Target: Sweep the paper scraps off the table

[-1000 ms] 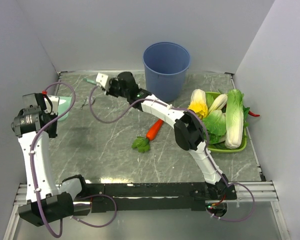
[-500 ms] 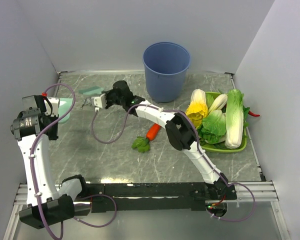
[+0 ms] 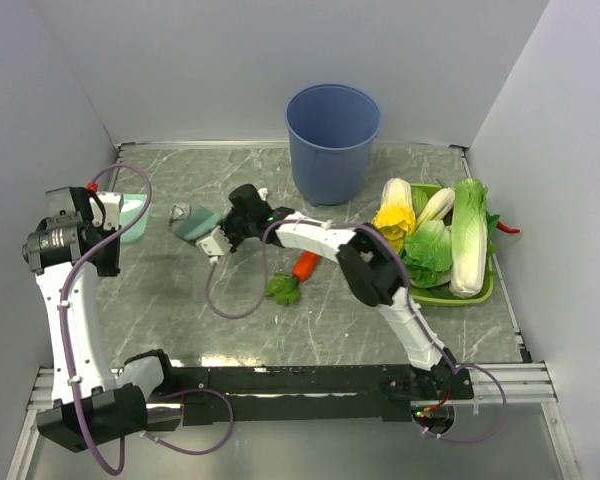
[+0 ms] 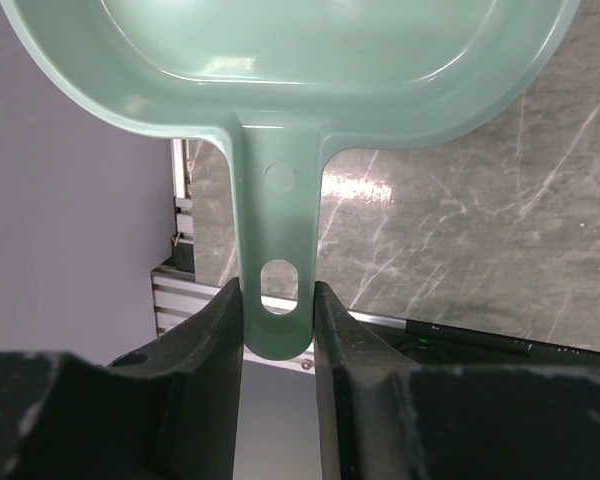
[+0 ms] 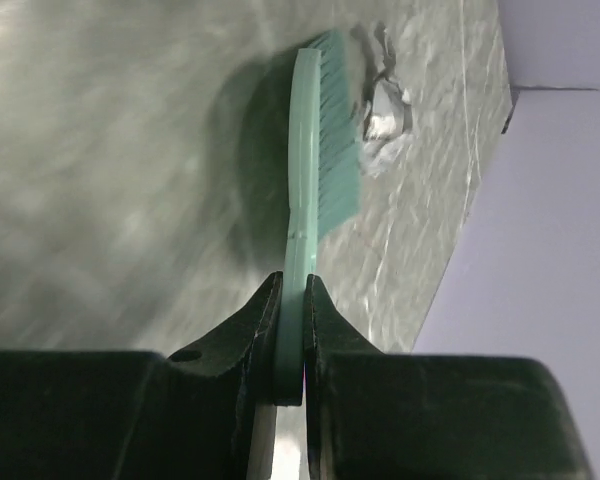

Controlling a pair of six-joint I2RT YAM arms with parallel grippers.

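On the left half of the table (image 3: 160, 285), the right gripper (image 5: 292, 298) pinches the handle of a teal brush (image 5: 325, 150), whose bristles touch crumpled grey-white paper scraps (image 5: 385, 108). Farther left, the left gripper (image 4: 278, 300) clamps the handle of a teal dustpan (image 4: 280, 60), near the scraps but apart from them.

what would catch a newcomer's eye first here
Probably the right arm reaching across the table, the right gripper shut on a teal brush whose bristles sit beside a clump of paper scraps on the left side. Next, the big blue bucket at the back, and the green tray heaped with leafy vegetables on the right.
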